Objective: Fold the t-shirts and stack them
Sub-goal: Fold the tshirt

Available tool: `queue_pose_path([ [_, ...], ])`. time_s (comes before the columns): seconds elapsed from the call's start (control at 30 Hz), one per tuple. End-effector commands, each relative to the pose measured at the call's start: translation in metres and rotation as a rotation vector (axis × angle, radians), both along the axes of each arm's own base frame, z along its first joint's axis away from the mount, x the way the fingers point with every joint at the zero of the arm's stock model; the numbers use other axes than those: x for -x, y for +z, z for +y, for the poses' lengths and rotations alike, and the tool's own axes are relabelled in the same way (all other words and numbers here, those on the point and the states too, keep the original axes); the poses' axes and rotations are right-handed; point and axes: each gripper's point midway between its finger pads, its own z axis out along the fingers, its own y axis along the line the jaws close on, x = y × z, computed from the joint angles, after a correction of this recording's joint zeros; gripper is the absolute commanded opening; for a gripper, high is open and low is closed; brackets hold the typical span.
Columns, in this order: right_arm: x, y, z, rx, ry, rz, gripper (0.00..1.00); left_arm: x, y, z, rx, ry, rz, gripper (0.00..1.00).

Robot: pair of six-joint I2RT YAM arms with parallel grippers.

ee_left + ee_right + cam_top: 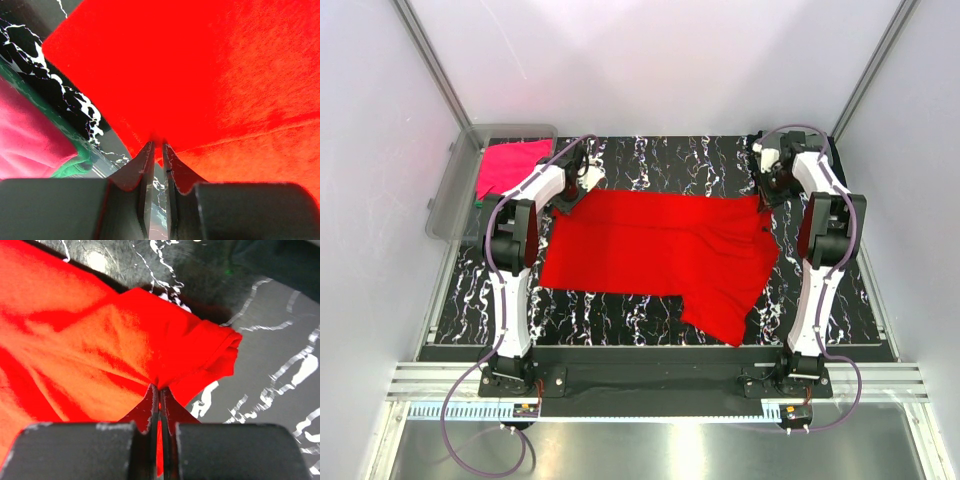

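Note:
A bright red t-shirt (660, 250) lies spread across the black marbled table, its lower right part hanging towards the front. My left gripper (582, 185) is at the shirt's far left corner, and in the left wrist view it (157, 144) is slightly open over the red cloth edge (200, 75). My right gripper (767, 190) is at the far right corner. The right wrist view shows it (160, 387) shut on a bunched fold of the red t-shirt (100, 340), with cloth showing between the fingers. A magenta-pink t-shirt (510, 165) lies folded at the back left.
The pink t-shirt (30, 145) rests on a green one (72, 167) inside a clear plastic bin (450, 190) at the table's left edge. A dark cloth (280, 260) lies at the back right corner. Bare marbled table (620, 310) shows in front of the shirt.

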Motion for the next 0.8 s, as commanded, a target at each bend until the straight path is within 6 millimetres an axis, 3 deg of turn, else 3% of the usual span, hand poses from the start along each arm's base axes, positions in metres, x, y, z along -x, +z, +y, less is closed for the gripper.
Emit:
queue_pose_path([
  [0.0, 0.000, 0.040, -0.013, 0.088, 0.015, -0.076, 0.00, -0.006, 0.013, 0.001, -0.010, -0.004, -0.045, 0.16],
  [0.13, 0.002, 0.037, -0.014, 0.086, 0.008, -0.065, 0.00, -0.008, 0.014, 0.000, -0.010, -0.008, -0.051, 0.16],
  [0.47, 0.015, 0.008, -0.030, 0.175, -0.013, 0.039, 0.00, -0.006, 0.014, 0.002, -0.017, -0.005, -0.048, 0.16],
  [0.77, 0.019, -0.012, -0.030, 0.174, -0.037, 0.091, 0.02, -0.005, 0.011, -0.002, -0.008, -0.009, -0.043, 0.16],
])
